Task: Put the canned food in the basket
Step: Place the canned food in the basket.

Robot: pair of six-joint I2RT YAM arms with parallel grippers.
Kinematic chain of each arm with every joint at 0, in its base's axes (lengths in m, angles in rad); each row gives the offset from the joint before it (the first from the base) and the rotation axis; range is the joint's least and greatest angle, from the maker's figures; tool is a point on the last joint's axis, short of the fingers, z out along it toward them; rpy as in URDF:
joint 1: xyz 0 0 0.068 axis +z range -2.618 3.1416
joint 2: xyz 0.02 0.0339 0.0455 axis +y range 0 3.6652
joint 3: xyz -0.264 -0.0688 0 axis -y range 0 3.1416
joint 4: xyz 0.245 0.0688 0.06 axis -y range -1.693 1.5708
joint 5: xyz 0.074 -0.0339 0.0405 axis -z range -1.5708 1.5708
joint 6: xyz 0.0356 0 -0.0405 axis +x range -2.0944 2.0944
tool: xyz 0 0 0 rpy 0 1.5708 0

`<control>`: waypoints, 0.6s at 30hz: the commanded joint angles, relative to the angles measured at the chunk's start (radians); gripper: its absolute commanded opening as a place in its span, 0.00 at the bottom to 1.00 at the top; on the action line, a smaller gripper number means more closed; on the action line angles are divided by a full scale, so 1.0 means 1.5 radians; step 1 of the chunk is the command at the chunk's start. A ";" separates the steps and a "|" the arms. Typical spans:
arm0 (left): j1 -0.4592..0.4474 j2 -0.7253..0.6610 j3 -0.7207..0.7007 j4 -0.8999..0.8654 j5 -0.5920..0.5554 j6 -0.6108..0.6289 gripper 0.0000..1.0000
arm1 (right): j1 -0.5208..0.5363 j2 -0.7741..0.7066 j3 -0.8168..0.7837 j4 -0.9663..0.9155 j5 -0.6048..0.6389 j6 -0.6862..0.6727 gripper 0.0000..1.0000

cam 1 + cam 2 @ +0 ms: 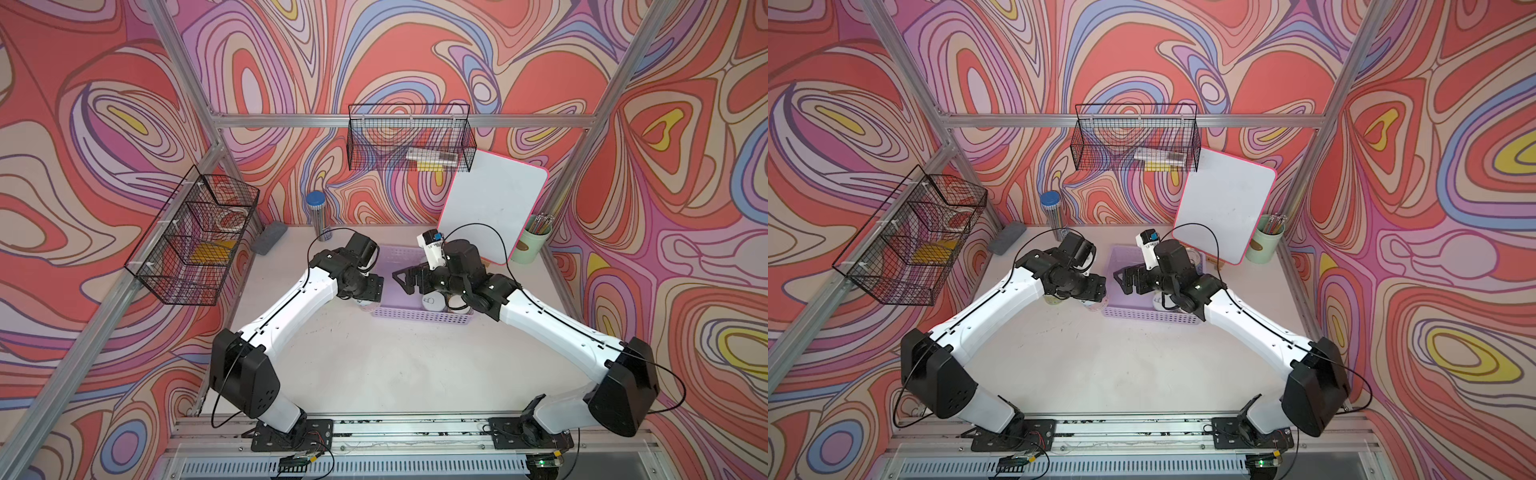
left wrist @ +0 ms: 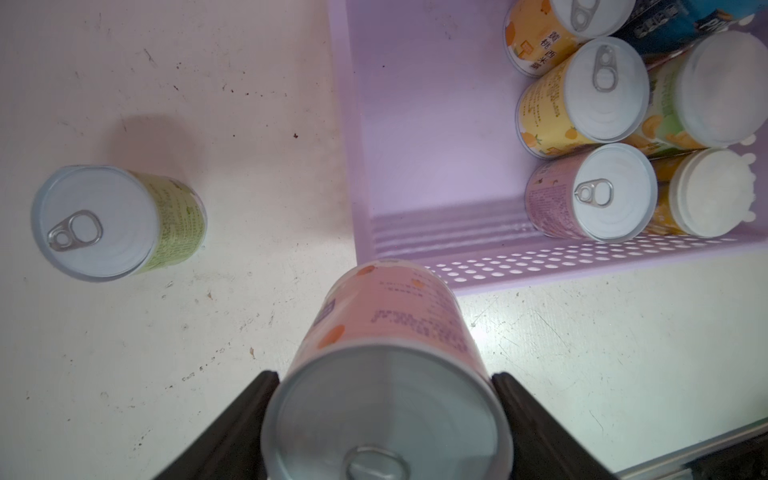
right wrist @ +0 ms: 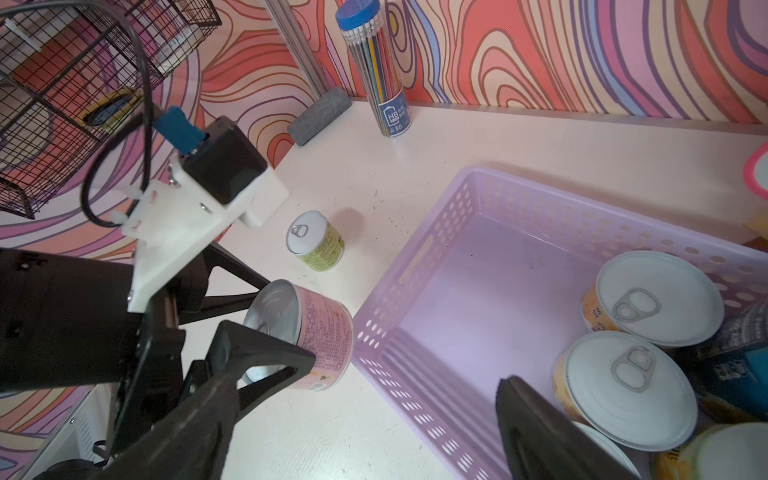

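Note:
My left gripper is shut on a pink-labelled can. It grips the can by its sides near the pull-tab lid and holds it tilted, low over the table, just outside the near left corner of the lavender basket. The right wrist view shows this same can beside the basket wall. Several cans stand upright at the basket's right end. A green-labelled can stands alone on the table to the left. My right gripper hangs open over the basket, holding nothing.
A clear pencil tube with a blue cap and a grey eraser block stand by the back wall. A whiteboard leans at the back right beside a green pencil cup. Black wire baskets hang on the frame.

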 commanded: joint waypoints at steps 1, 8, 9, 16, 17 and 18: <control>-0.013 0.024 0.045 0.010 -0.005 0.006 0.75 | -0.012 -0.028 -0.019 -0.014 0.005 -0.003 0.98; -0.028 0.107 0.120 0.019 0.002 0.026 0.74 | -0.033 -0.059 -0.051 -0.038 0.037 -0.007 0.98; -0.029 0.119 0.132 0.020 0.003 0.027 0.74 | -0.034 -0.062 -0.054 -0.043 0.042 -0.010 0.98; -0.033 0.196 0.213 0.029 0.009 0.038 0.74 | -0.062 -0.076 -0.071 -0.064 0.039 -0.044 0.98; -0.034 0.209 0.224 0.032 0.009 0.040 0.74 | -0.068 -0.080 -0.074 -0.064 0.040 -0.050 0.98; -0.033 0.220 0.236 0.034 0.010 0.042 0.73 | -0.075 -0.083 -0.078 -0.063 0.040 -0.057 0.98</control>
